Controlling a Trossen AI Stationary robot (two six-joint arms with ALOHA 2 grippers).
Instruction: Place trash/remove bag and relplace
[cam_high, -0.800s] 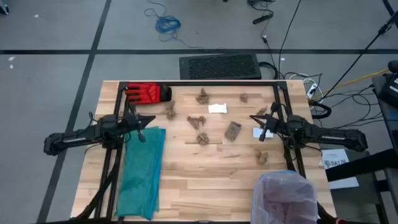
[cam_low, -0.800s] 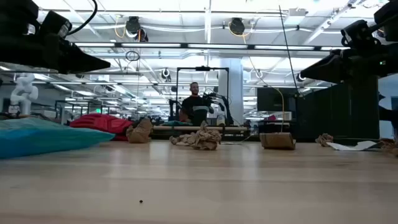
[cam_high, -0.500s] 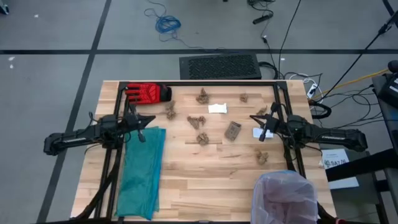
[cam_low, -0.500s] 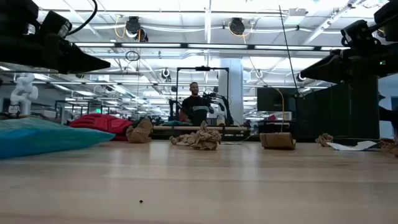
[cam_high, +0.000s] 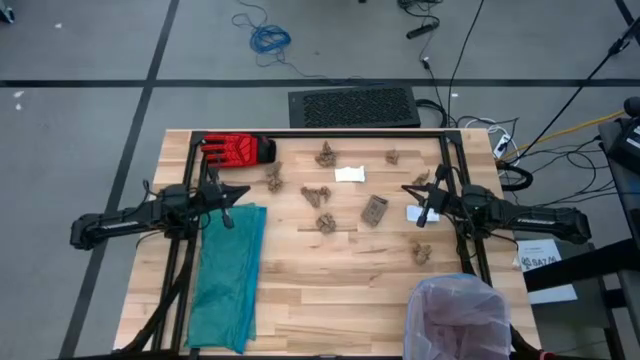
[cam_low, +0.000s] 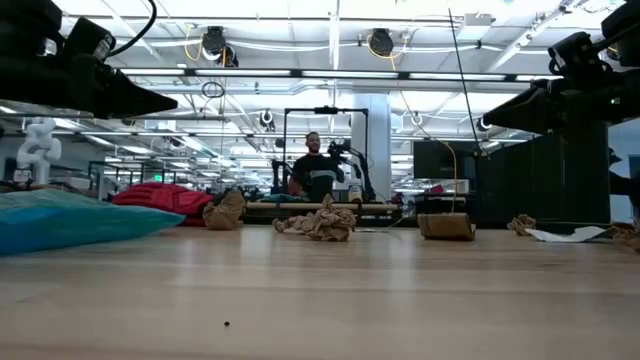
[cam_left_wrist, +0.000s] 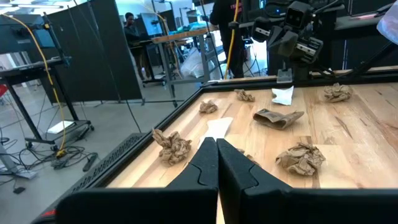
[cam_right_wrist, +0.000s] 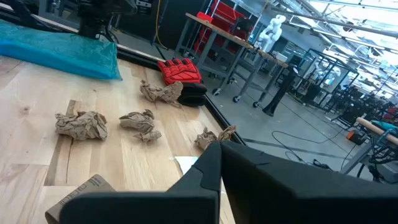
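Observation:
Several crumpled brown paper wads (cam_high: 326, 222) and two white scraps (cam_high: 349, 174) lie scattered over the middle and far part of the wooden table. The pale pink-white liner (cam_high: 455, 312) sits in a bin at the table's near right corner. My left gripper (cam_high: 226, 212) hovers shut above the far end of the teal bag (cam_high: 230, 272), left of the wads. My right gripper (cam_high: 424, 212) hovers shut beside a white scrap (cam_high: 416, 212), right of the wads. In the wrist views the left gripper (cam_left_wrist: 217, 155) and right gripper (cam_right_wrist: 221, 163) show closed fingers holding nothing.
A red glove (cam_high: 238, 150) lies at the far left corner. A flattened brown piece (cam_high: 374, 209) rests mid-table. A black frame rail (cam_high: 320, 133) runs along the far edge. Bare wood lies in the near middle. A person (cam_low: 316, 172) stands far off in the room.

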